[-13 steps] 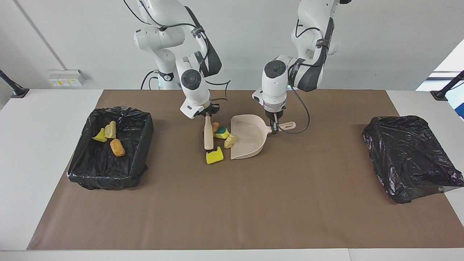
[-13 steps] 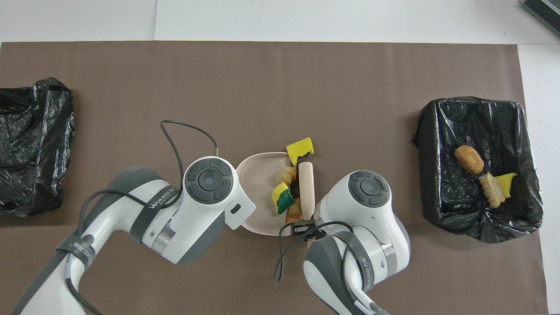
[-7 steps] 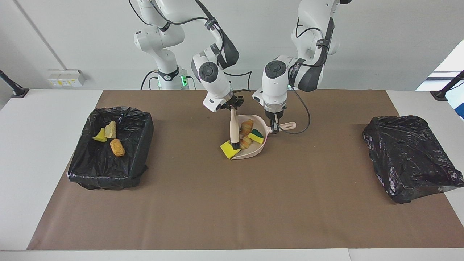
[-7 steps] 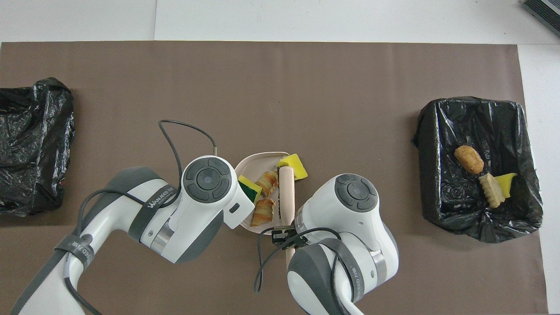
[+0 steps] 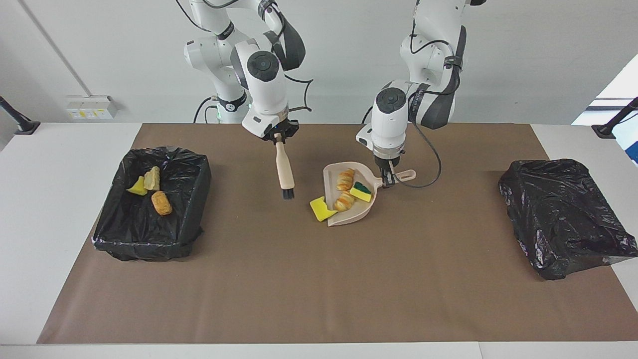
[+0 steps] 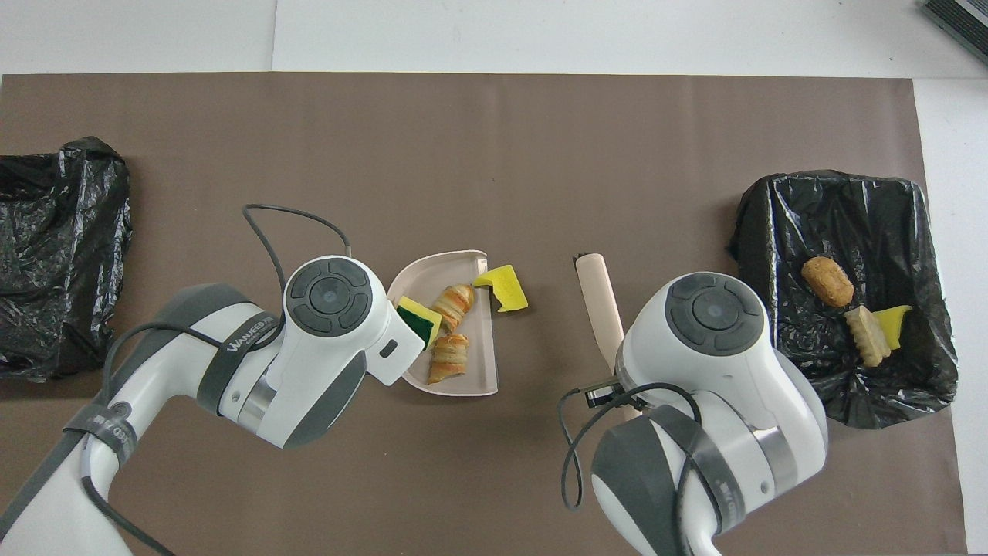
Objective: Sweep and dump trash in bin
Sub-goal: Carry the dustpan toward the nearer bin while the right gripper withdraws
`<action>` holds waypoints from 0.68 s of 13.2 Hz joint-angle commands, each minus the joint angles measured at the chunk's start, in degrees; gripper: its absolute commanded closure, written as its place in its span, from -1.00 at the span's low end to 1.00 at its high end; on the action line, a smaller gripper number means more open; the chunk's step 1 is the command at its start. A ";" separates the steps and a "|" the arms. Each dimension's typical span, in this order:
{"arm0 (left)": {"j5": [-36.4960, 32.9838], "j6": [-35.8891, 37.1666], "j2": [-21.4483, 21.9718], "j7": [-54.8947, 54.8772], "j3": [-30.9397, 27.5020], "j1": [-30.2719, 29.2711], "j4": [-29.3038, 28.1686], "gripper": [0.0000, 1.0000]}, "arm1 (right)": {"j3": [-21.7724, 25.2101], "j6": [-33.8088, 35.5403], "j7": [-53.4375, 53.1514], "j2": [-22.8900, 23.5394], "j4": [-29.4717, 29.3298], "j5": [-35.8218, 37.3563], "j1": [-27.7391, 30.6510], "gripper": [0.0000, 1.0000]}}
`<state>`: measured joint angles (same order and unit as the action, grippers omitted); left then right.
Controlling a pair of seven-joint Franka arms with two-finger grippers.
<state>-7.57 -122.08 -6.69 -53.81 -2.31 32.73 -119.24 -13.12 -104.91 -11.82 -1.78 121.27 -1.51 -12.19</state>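
Beige dustpan [image 5: 349,197] carries three trash pieces [image 5: 345,179]; a fourth yellow chunk [image 5: 321,208] lies at its lip.
Left gripper [image 5: 388,175] clamps the pan's handle; right gripper [image 5: 279,137] grips the raised brush [image 5: 285,172] beside the dustpan.

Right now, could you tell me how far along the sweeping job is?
Done: three pieces lie in the open bin.
In hand: the left gripper holds the dustpan with three pieces; the right gripper holds the brush off the mat.
Left: the yellow sponge chunk sits at the pan's lip, then dumping.
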 commanded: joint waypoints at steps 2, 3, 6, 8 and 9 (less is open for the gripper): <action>-0.96 -1.94 0.80 2.75 0.12 -0.65 -1.61 1.00 | -0.95 -3.19 0.05 11.08 -4.63 2.58 -2.30 1.00; -0.96 -1.94 0.80 2.84 0.12 -0.65 -1.61 1.00 | -1.03 -4.32 -1.44 12.66 -5.25 1.96 -3.96 1.00; -0.96 -1.85 0.89 2.75 0.12 -0.65 -1.78 1.00 | -1.30 -6.35 -2.33 13.29 -4.99 -7.77 -6.17 1.00; -0.96 -1.85 0.89 2.40 0.12 -0.65 -1.70 1.00 | -1.99 -11.26 -2.51 12.16 -2.98 -18.57 -8.18 1.00; -0.96 -1.85 0.89 1.96 0.12 -0.65 -1.69 1.00 | -2.00 -11.10 -2.34 11.98 -3.49 -20.79 -9.85 1.00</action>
<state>-7.57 -122.34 -6.70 -52.38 -2.28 32.24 -119.45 -14.44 -114.40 -13.84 11.76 116.98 -17.23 -20.33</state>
